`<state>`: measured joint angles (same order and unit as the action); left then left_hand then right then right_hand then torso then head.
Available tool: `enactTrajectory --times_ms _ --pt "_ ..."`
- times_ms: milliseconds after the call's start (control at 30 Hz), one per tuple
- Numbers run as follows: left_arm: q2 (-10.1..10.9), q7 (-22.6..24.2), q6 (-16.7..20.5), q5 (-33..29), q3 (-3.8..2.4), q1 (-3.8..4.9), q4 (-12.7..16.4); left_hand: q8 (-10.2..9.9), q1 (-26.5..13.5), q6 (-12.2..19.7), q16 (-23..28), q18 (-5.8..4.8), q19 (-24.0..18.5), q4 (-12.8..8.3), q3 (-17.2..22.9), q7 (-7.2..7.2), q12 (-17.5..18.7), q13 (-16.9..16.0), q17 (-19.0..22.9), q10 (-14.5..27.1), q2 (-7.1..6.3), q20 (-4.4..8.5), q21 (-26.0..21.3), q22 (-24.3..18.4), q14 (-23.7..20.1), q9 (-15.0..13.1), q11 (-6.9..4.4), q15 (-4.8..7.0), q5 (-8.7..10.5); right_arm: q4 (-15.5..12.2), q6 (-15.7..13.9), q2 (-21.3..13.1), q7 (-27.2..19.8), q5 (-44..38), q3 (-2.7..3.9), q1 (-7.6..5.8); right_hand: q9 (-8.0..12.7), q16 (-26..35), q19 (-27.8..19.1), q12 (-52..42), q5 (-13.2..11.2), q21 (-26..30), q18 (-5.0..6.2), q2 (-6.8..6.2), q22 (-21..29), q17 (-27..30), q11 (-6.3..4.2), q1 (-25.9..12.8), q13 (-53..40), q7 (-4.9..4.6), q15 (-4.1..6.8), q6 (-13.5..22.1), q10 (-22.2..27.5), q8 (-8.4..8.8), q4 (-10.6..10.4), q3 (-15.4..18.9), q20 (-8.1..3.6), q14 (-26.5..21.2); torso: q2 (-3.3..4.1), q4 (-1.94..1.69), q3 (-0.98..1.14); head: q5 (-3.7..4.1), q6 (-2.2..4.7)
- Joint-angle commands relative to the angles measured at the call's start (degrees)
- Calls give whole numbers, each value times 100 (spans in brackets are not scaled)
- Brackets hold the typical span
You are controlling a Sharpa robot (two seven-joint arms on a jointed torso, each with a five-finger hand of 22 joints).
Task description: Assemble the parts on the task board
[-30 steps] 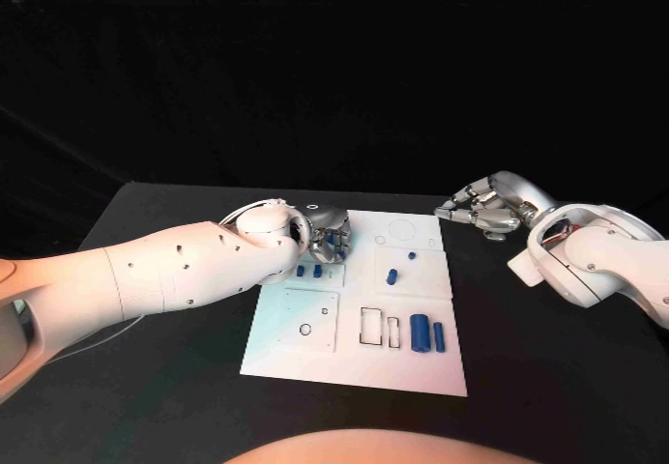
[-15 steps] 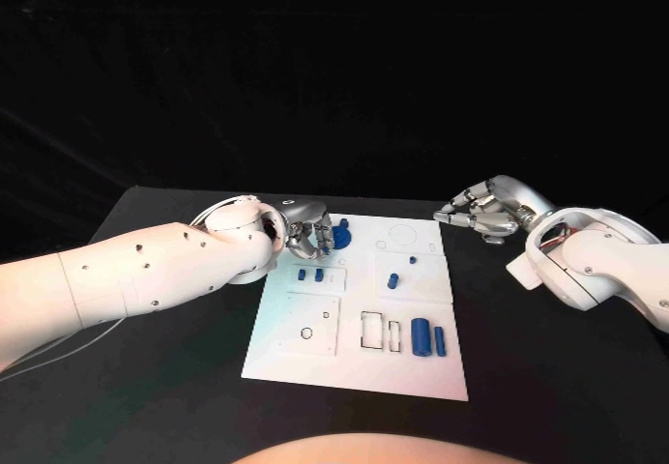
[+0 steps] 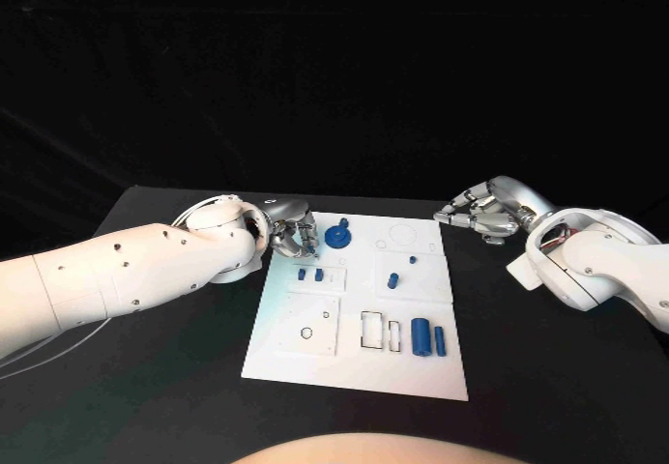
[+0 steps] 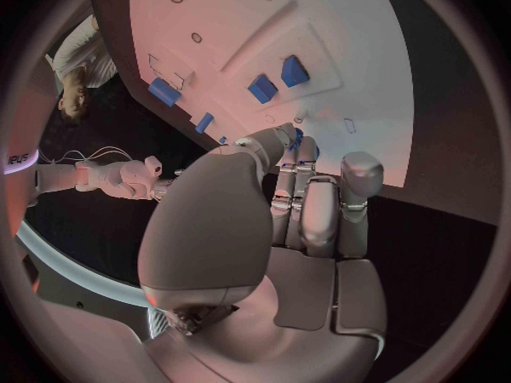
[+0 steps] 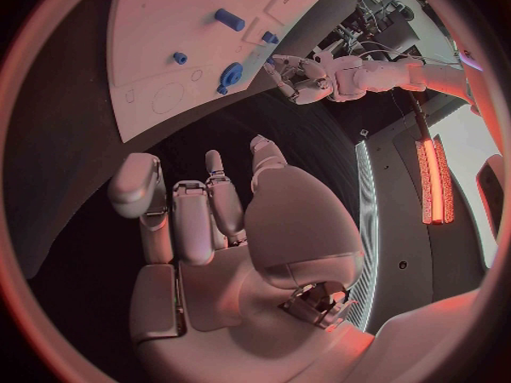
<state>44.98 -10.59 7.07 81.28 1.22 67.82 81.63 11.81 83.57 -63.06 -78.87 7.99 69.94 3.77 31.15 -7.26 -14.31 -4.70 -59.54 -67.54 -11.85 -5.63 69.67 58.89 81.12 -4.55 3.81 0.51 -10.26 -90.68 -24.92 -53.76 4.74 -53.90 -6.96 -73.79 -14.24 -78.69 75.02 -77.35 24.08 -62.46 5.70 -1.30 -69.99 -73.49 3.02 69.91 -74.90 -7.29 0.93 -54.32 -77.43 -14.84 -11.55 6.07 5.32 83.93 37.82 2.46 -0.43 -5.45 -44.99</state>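
Note:
The white task board (image 3: pixel 300 343) lies in the middle of the black table. A round blue part (image 3: pixel 337 235) with a knob stands near its far left corner. My left hand (image 3: pixel 290 237) hovers just left of that part, fingers curled in and holding nothing (image 4: pixel 303 213). The right wrist view shows the left hand (image 5: pixel 306 72) apart from the round blue part (image 5: pixel 231 74). My right hand (image 3: pixel 481 215) hangs off the board's far right corner, fingers curled in and empty (image 5: pixel 203 230).
Two small blue blocks (image 3: pixel 308 275) lie left of centre on the board. A short peg (image 3: pixel 392 279) and a tiny one (image 3: pixel 412 257) lie further right. Two blue cylinders (image 3: pixel 428 334) lie beside outlined slots near the right edge. Bare table (image 3: pixel 154 387) surrounds the board.
My left hand drew back to the left from over the round blue part near the board's far left corner. The right hand has stayed still.

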Motion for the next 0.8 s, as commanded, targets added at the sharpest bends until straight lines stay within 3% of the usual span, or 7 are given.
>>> enactTrajectory --times_ms 33,633,800 --pt "-10 21 -45 -58 -4 1 -17 -23 -62 -28 3 -81 33 -37 10 -18 36 -4 -4 -30 -2 -10 31 7 21 -5 0 -19 -4 4 -2 4 -33 -11 2 3 -9 23 -5 -13 32 11 60 34 9 0 -35 24 -9 5 51 35 0 -21 -7 17 -50 240 -3 6 2 -5 -4" --pt "-322 19 -192 -53 13 -12 -385 -30 -63 -42 7 -77 24 -42 10 -14 51 -7 9 -45 0 -9 23 -6 19 -7 -2 -17 -5 -15 0 19 -33 -11 2 4 -9 23 -5 -13 32 11 60 34 9 0 -35 24 -9 5 51 35 0 -21 -7 17 -50 240 -7 15 6 -7 -34" --pt "-352 4 -247 -46 17 -18 -424 -31 -63 -42 11 -76 19 -43 10 -14 53 -7 21 -46 0 -9 19 -12 15 -7 -2 -17 -5 -19 -2 11 -31 -11 2 4 -9 23 -5 -13 32 11 60 34 9 0 -35 24 -9 5 51 35 0 -21 -7 17 -50 240 -2 0 4 1 -43"
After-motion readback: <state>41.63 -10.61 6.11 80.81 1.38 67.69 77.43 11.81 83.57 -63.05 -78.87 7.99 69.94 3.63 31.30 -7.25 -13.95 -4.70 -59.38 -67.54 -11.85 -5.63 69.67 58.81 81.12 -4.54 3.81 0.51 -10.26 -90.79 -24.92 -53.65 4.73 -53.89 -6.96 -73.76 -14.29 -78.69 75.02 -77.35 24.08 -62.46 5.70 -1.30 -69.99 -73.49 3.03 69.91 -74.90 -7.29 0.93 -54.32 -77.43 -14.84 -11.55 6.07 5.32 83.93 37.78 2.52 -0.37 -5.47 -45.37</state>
